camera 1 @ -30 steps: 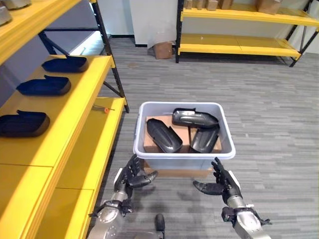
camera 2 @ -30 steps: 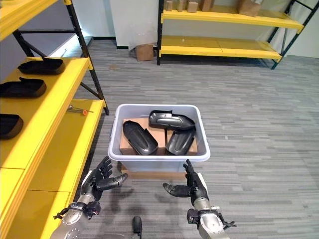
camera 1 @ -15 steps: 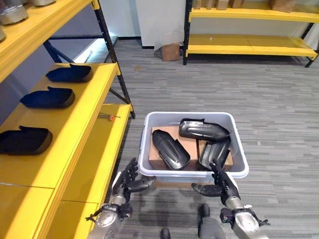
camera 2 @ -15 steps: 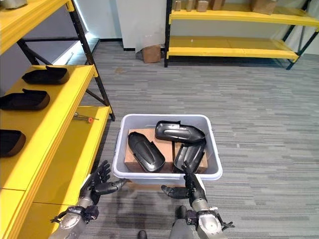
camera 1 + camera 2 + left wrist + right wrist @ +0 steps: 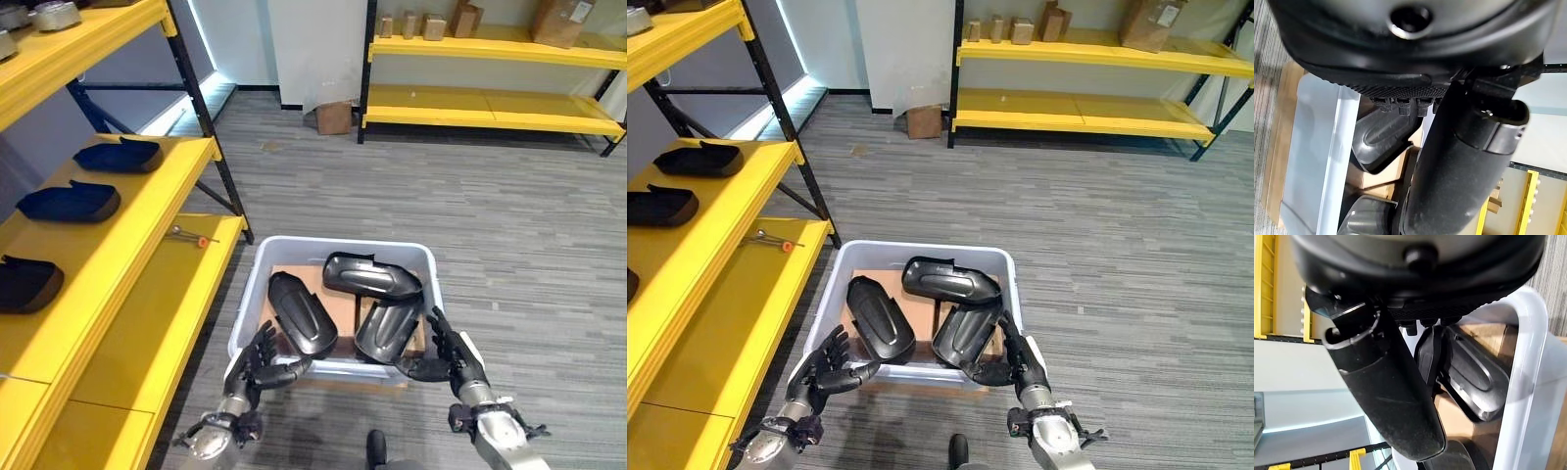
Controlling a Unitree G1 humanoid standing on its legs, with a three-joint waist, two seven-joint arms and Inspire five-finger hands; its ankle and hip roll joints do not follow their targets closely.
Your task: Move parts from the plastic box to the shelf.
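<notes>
A pale grey plastic box stands on a cardboard box in front of me, lined with cardboard. In it lie three dark moulded parts: one on the left, one across the back, one at the right. My left hand is open at the box's near left corner, thumb pointing inward. At the near right corner my right hand is open, level with the rim and close to the right part. Neither hand holds anything. The left wrist view shows the rim and a part past the thumb.
A yellow shelf runs along my left with three dark parts on it. On its lower level lies a screwdriver. A black upright stands at the shelf's far end. Another yellow rack and a cardboard box are far behind.
The camera has moved closer to the box. Both hands, which were low in front of the box, have come forward to its near rim and stay open.
</notes>
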